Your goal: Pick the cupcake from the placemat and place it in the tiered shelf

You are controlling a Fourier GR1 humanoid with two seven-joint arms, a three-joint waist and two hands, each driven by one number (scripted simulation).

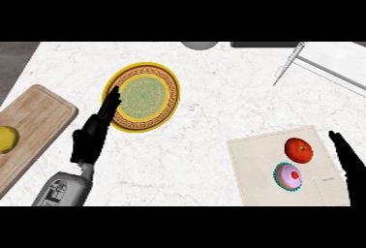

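At the left edge of the white marbled desk (214,121) you have a pale wooden cutting board (36,116) carrying a yellow fruit (6,139). Just right of it is your left hand (91,138), its fingers straight and holding nothing, the tips over the rim of the round yellow patterned plate (172,92). It is well apart from the target. Toward the right near corner lies the beige rectangular placemat (257,164). On it sits a round red fruit (298,149), and just nearward of that the cupcake (289,177), with pink frosting, a red cherry on top and a frilled teal wrapper. It is upright and round from above, so no axis favours one approach. Your right hand (348,162) is at the right edge, fingers extended and empty, with the cupcake near it on its left, so this is the hand to use. The pale tiered shelf (328,65) looks to be at the far right corner.
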